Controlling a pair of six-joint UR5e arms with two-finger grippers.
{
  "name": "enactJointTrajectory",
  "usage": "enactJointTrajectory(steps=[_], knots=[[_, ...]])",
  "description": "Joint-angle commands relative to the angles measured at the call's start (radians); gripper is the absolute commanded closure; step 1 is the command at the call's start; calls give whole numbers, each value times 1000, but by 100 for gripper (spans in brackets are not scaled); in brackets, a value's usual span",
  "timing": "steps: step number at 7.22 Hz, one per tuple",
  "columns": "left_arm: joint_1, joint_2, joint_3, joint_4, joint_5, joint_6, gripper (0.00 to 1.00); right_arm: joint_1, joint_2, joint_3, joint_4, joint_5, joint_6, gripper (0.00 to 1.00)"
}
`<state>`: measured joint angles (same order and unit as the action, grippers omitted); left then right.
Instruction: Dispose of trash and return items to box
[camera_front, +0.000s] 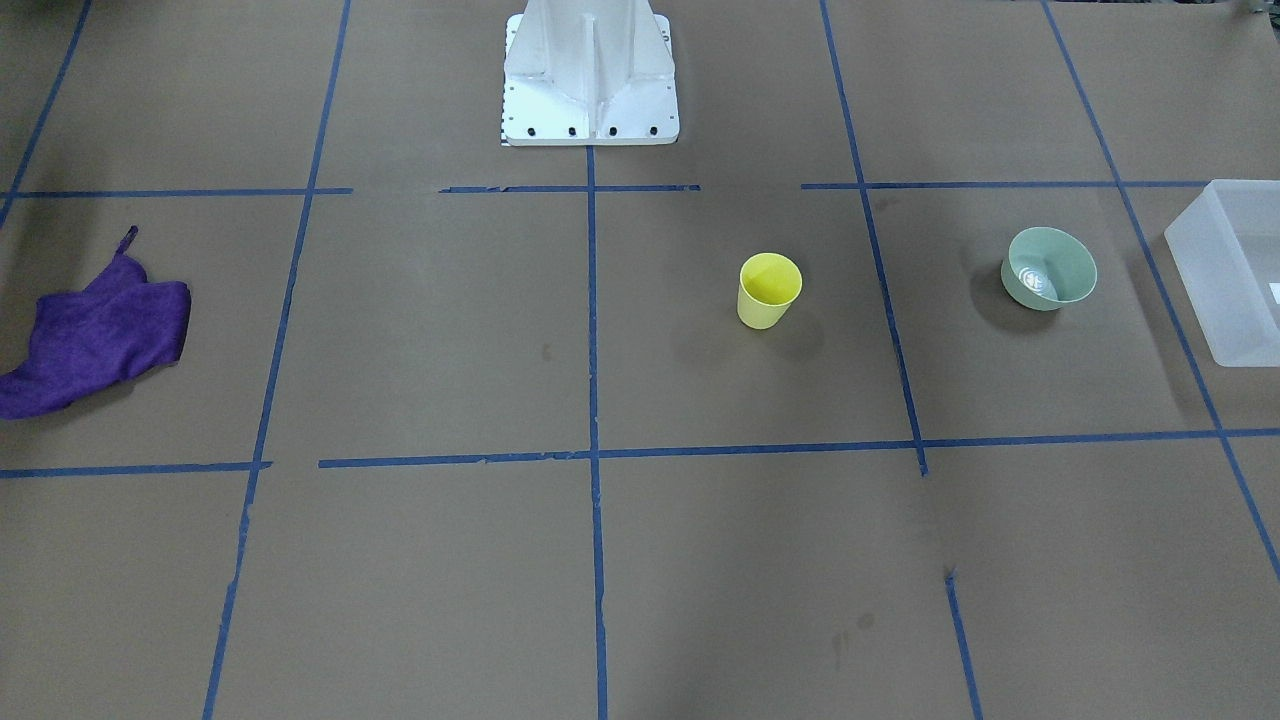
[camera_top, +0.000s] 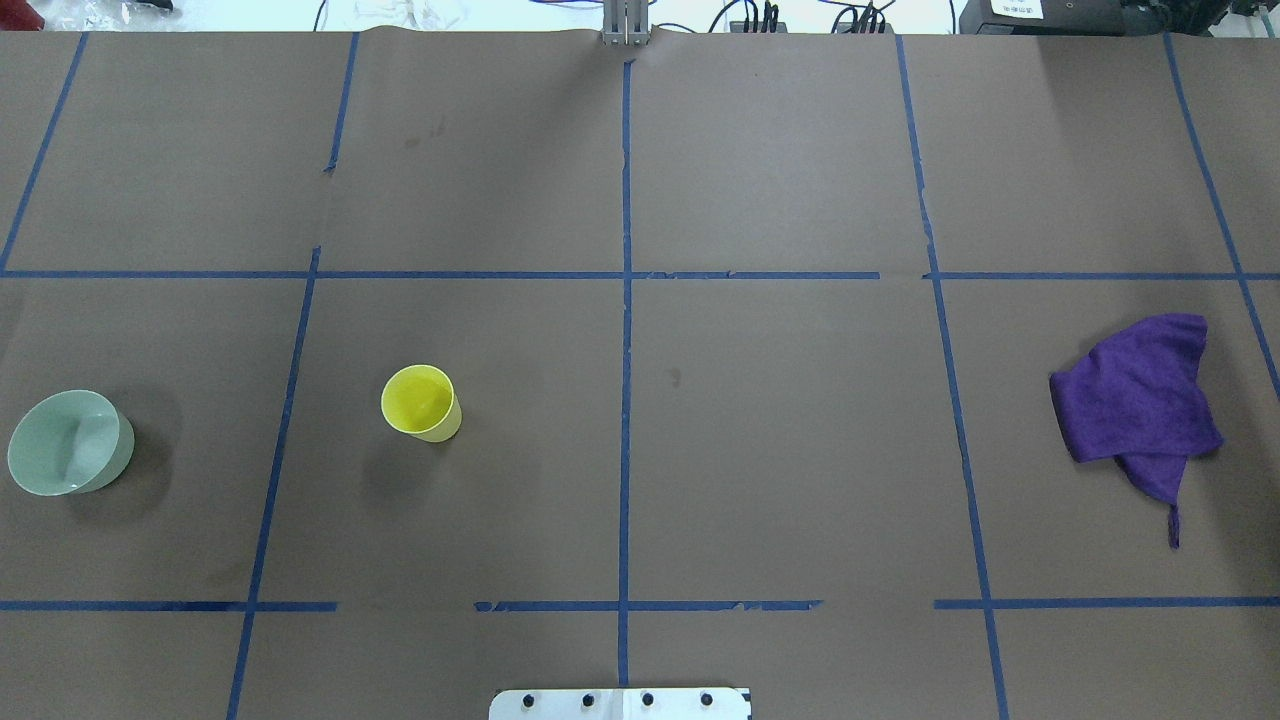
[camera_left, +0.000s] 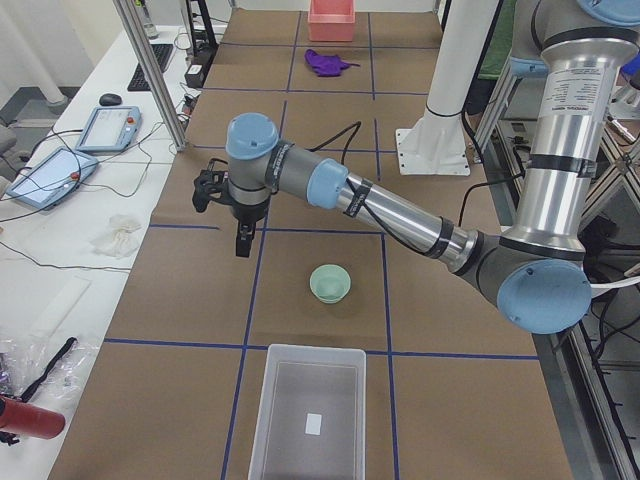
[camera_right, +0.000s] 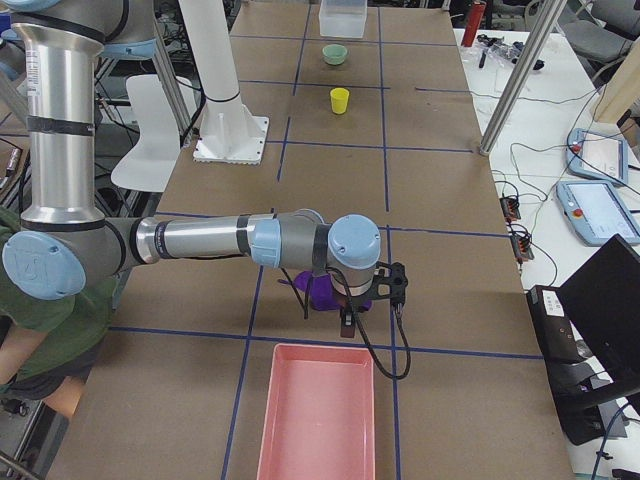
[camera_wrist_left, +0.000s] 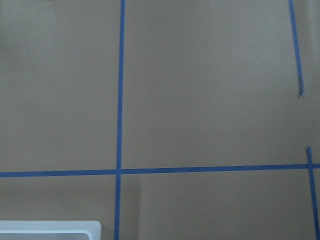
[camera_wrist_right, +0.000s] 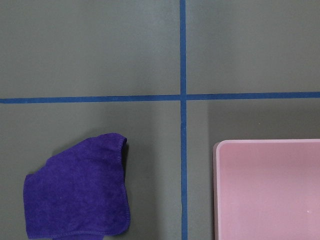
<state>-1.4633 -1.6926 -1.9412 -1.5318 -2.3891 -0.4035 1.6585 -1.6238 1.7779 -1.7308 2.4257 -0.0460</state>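
Observation:
The yellow cup (camera_front: 770, 290) stands upright on the brown table and also shows in the overhead view (camera_top: 421, 402). The mint-green bowl (camera_front: 1048, 268) stands upright beside the translucent white box (camera_front: 1230, 270); the bowl also shows in the overhead view (camera_top: 70, 442). In the exterior left view my left gripper (camera_left: 242, 240) hangs above the table, beyond the bowl (camera_left: 329, 283) and the box (camera_left: 312, 415); I cannot tell if it is open. In the exterior right view my right gripper (camera_right: 345, 318) hovers over a purple cloth (camera_right: 322, 292); I cannot tell its state. Neither wrist view shows fingers.
The purple cloth (camera_top: 1135, 400) lies crumpled on my right side of the table, next to a pink bin (camera_wrist_right: 270, 190). The white robot base (camera_front: 590, 75) stands at the table's near middle edge. Blue tape lines divide the brown paper surface.

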Motion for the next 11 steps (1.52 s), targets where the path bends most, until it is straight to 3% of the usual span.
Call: enactJointTrajectory(steps=[1, 2, 3, 7, 9, 11], knots=[[243, 30, -71, -292, 14, -453, 0, -2, 10, 8, 22, 4, -1, 0], [365, 57, -76, -430, 118, -619, 0, -2, 7, 0, 63, 4, 2, 0], [477, 57, -78, -467, 210, -727, 0, -3, 7, -2, 65, 4, 2, 0], [786, 6, -102, -438, 445, -919, 0, -6, 12, -6, 63, 7, 3, 0], [834, -103, -44, -303, 507, -919, 2, -8, 13, -8, 62, 7, 3, 0], [851, -133, -19, -292, 518, -919, 5, -8, 12, -9, 62, 7, 3, 0]])
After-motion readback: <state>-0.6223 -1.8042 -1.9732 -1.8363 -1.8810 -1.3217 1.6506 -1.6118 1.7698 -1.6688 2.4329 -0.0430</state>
